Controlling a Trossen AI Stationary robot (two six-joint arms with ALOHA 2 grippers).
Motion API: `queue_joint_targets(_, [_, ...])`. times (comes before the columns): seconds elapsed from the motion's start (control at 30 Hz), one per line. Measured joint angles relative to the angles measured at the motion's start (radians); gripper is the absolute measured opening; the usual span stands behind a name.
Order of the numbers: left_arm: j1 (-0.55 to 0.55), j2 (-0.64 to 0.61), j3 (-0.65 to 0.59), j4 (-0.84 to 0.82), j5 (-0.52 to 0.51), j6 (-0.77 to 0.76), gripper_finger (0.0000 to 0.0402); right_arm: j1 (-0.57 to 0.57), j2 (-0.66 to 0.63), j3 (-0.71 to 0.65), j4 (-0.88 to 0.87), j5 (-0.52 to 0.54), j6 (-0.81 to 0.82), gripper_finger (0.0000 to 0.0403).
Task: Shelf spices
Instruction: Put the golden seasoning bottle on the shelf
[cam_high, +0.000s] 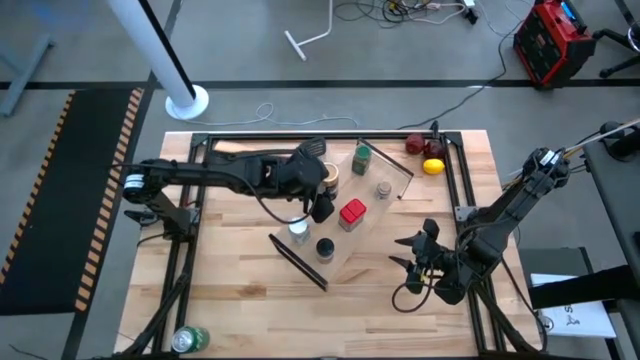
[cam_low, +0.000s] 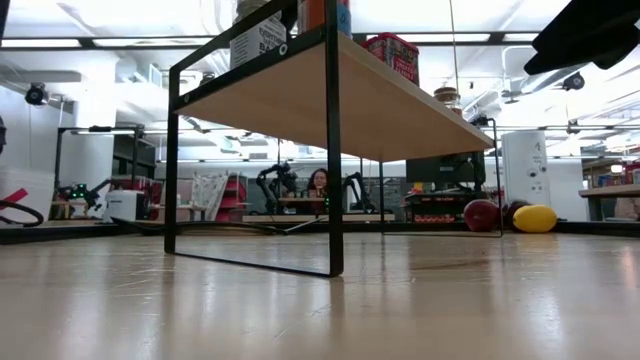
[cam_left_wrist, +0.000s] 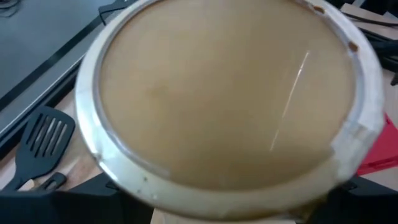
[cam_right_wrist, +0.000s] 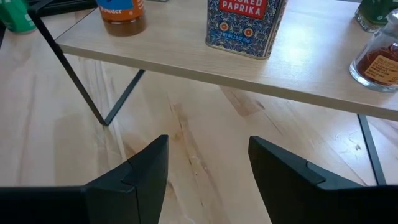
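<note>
A: So, left gripper (cam_high: 322, 190) — position?
B: Over the shelf (cam_high: 375, 235), at its far-left part. Its wrist camera is filled by the tan-topped closed jar (cam_left_wrist: 227, 93); dark fingers sit at either side of the base, so it holds that jar.
A: Other spices?
B: All on the shelf. Green jar (cam_high: 361, 157) at the far side, silver-topped shaker (cam_high: 383, 189) near it, red tin (cam_high: 351, 214) mid-board, white-capped jar (cam_high: 299, 233) and black-capped jar (cam_high: 325, 248) at the near-left end.
A: Right gripper (cam_high: 415, 252)?
B: Well above the surface (cam_high: 250, 290), just right of the shelf, fingers wide apart, holding nothing.
A: Strays?
B: Lemon (cam_high: 433, 167) and dark red fruit (cam_high: 415, 144) at the far-right corner; black spatula (cam_left_wrist: 40, 146) beside the tan-topped jar.
</note>
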Motion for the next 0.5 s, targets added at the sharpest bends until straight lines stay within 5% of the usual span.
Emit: queue_joint_targets(0.5, [-0.002, 0.001, -0.003, -0.035, 0.034, -0.023, 0.0268, 0.000, 0.000, 0.000, 0.030, 0.003, -0.028, 0.0199])
